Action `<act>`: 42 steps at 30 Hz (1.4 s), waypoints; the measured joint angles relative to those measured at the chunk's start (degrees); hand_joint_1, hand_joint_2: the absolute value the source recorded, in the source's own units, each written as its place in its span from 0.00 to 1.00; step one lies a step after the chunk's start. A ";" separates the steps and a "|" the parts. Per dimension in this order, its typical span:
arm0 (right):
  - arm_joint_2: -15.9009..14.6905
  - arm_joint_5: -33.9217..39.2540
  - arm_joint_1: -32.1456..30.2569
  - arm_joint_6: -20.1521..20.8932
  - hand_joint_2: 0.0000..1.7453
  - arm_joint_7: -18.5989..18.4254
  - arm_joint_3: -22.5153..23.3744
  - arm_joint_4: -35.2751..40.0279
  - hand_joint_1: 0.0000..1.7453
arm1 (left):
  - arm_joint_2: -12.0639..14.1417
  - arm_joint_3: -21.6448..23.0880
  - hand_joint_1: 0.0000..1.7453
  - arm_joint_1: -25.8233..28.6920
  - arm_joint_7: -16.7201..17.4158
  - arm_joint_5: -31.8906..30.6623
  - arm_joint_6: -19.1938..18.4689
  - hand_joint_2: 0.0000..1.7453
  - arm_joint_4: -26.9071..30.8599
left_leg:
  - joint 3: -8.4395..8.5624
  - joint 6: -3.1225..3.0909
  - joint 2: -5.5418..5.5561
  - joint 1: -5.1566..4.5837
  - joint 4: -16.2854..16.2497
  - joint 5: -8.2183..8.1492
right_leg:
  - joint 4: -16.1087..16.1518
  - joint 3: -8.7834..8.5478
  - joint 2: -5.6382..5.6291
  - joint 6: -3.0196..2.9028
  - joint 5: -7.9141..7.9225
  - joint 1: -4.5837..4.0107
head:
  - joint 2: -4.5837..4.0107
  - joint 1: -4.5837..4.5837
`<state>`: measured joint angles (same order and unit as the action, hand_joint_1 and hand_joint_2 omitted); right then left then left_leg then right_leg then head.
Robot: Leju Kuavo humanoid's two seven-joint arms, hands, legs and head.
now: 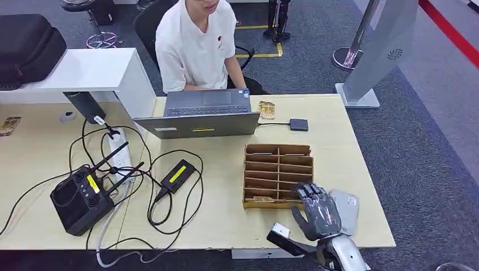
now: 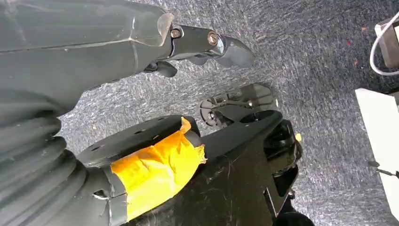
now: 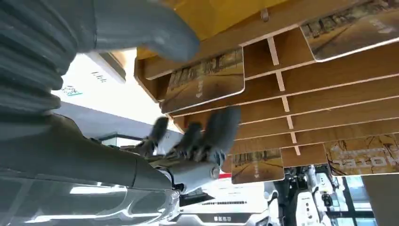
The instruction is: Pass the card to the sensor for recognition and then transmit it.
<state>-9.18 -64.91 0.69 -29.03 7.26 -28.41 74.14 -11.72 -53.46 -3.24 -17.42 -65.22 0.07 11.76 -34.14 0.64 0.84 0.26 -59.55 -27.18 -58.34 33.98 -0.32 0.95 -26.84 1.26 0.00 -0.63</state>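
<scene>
Two hands to report; right hand (image 1: 317,213) sits over the near right part of the table (image 1: 361,169), fingers spread and reaching at the near right corner of the wooden card rack (image 1: 278,175); nothing seen between them, so released; the right wrist view puts the fingertips (image 3: 221,129) just by the rack's slots, contact unclear. Left hand (image 2: 207,44) hangs beside the robot over grey carpet (image 2: 329,70), fingers loosely apart, nothing in it.

Several cards stand in the rack; one card (image 3: 204,80) sticks out of a slot just beside the thumb (image 3: 155,28), others lie further along (image 3: 362,155). From the head view a card edge (image 1: 264,198) shows in the nearest row.

Room: flat grey sensor pad (image 1: 345,210) lies just right of the hand, touching or nearly so, near the table's front right corner; the strip of bare table between rack and right edge is narrow; front edge is right under the wrist. Bare wood left of the rack up to the cables.

Obstacles: laptop (image 1: 200,116) behind the rack, a person in a white shirt (image 1: 195,45) seated at it; small dark box (image 1: 299,124) and a card-like item (image 1: 266,109) beside the laptop; black charger brick (image 1: 178,175), tangled cables (image 1: 141,186), power strip (image 1: 120,155) and black router-like unit (image 1: 79,200) on the left, well apart from the hand; grey stand (image 1: 373,62) on the floor beyond the far right corner.
</scene>
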 joint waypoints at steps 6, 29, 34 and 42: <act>0.07 0.55 -0.01 -0.46 1.00 0.20 0.39 0.02 1.00 | 0.00 0.00 0.00 0.00 0.00 0.00 -0.02 1.00 0.00 | 0.01 0.00 0.00 0.00 0.00 0.00 | 0.00 0.00 0.00 0.00 0.00 0.00 | 0.00 0.00; 0.07 2.23 -2.00 -1.71 1.00 0.94 1.42 2.30 1.00 | -0.24 0.00 0.00 0.03 0.57 -1.05 3.45 1.00 0.00 | 0.00 0.00 -0.01 0.00 0.00 0.00 | 0.00 0.01 -0.01 0.00 0.00 0.00 | 0.00 0.00; 0.04 2.23 -2.00 -2.16 1.00 0.83 1.95 4.41 1.00 | -0.24 0.00 0.00 0.03 1.01 -1.14 3.76 1.00 0.00 | 0.00 0.00 -0.01 0.00 0.00 0.00 | 0.00 0.01 -0.01 0.00 0.00 0.00 | 0.00 0.02; -0.09 2.91 -0.49 -3.37 1.00 2.47 2.93 10.50 1.00 | -0.20 0.00 0.00 0.02 1.46 -1.46 4.07 1.00 0.00 | 0.00 0.00 -0.02 0.00 0.00 0.00 | -0.01 0.01 -0.01 0.00 0.00 0.00 | 0.00 0.02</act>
<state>-9.27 -62.01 0.20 -32.39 9.73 -25.48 84.63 -11.91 -53.46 -3.22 -15.95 -66.69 4.13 11.76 -34.14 0.64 0.82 0.26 -59.55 -27.18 -58.34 33.99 -0.34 0.95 -26.84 1.26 0.00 -0.61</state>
